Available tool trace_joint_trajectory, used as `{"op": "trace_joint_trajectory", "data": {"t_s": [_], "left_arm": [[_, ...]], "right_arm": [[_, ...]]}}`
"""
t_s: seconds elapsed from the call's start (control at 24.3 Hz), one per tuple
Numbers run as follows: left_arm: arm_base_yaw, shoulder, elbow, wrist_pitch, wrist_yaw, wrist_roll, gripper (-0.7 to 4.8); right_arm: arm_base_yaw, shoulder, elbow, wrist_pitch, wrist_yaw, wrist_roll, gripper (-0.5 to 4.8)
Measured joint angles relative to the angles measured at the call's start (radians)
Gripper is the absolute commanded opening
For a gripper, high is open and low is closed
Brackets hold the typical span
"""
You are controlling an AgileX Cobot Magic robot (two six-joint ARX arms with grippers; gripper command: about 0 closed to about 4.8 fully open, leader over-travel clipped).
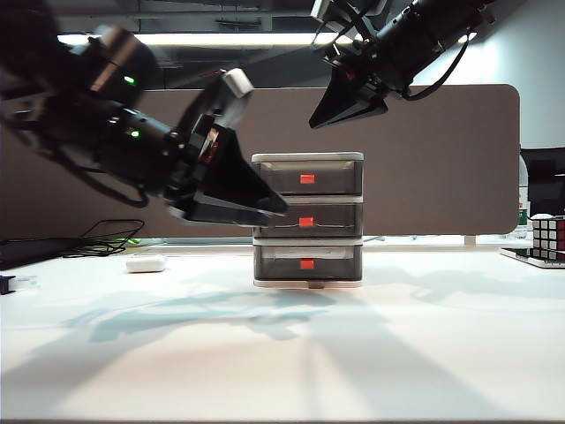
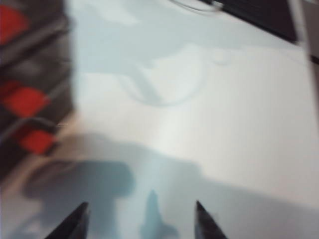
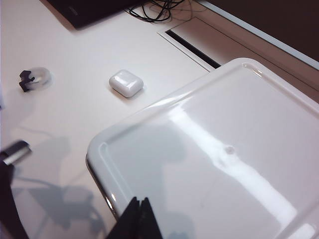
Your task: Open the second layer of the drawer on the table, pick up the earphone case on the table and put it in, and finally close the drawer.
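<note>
The earphone case [image 1: 146, 263] sits on the table [image 1: 282, 353], off to the left of the drawer [image 1: 307, 219], all three layers shut. Left gripper [image 2: 139, 219] hangs open just beside the second layer [image 1: 306, 221]. Right gripper [image 3: 139, 216] is pinched closed above the drawer's top.

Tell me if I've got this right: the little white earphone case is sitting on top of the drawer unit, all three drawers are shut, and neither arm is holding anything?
Not quite. The earphone case lies on the table, left of the drawer unit, as the exterior view shows. The rest stands.
</note>
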Motion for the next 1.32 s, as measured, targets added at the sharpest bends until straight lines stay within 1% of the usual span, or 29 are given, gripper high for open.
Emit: {"op": "trace_joint_trajectory", "data": {"t_s": [0.04,0.08,0.12,0.16,0.25,0.33,0.45,0.62,0.82,0.91,1.15,1.32], "left_arm": [[0.001,-0.037,-0.084,0.16,-0.066,-0.076,2.63],[-0.003,-0.042,-0.137,0.316,-0.121,-0.153,2.63],[-0.015,-0.04,-0.17,0.444,-0.2,-0.208,2.63],[-0.03,-0.04,-0.187,0.499,-0.252,-0.219,2.63],[-0.071,-0.04,-0.204,0.556,-0.348,-0.212,2.63],[-0.129,-0.039,-0.208,0.59,-0.449,-0.172,2.63],[-0.177,-0.024,-0.208,0.642,-0.524,-0.138,2.63],[-0.206,0.037,-0.208,0.715,-0.633,-0.139,2.63],[-0.208,0.122,-0.208,0.794,-0.655,-0.216,2.63],[-0.212,0.135,-0.208,0.822,-0.655,-0.229,2.63],[-0.214,0.138,-0.2,0.846,-0.686,-0.232,2.63],[-0.214,0.189,-0.159,0.855,-0.673,-0.235,2.63]], "right_arm": [[0.0,0.0,0.0,-0.002,0.0,0.0,-0.02],[-0.001,0.0,0.0,-0.002,0.0,0.0,-0.02],[0.0,0.0,0.0,-0.003,0.001,0.0,-0.02],[0.0,0.0,0.0,-0.003,0.001,0.0,-0.02],[0.0,0.0,0.0,-0.002,0.007,-0.004,-0.02],[0.0,0.0,0.0,0.003,0.038,-0.014,-0.02],[-0.001,0.0,0.0,0.011,0.057,-0.031,-0.02],[-0.003,0.0,0.0,0.013,0.062,-0.034,-0.02],[-0.002,0.024,0.0,0.05,0.061,-0.035,-0.02],[-0.003,0.055,0.0,0.048,0.064,-0.035,-0.02],[-0.003,0.098,0.008,0.067,0.058,-0.034,-0.02],[-0.003,0.102,0.008,0.074,0.056,-0.034,-0.02]]}}
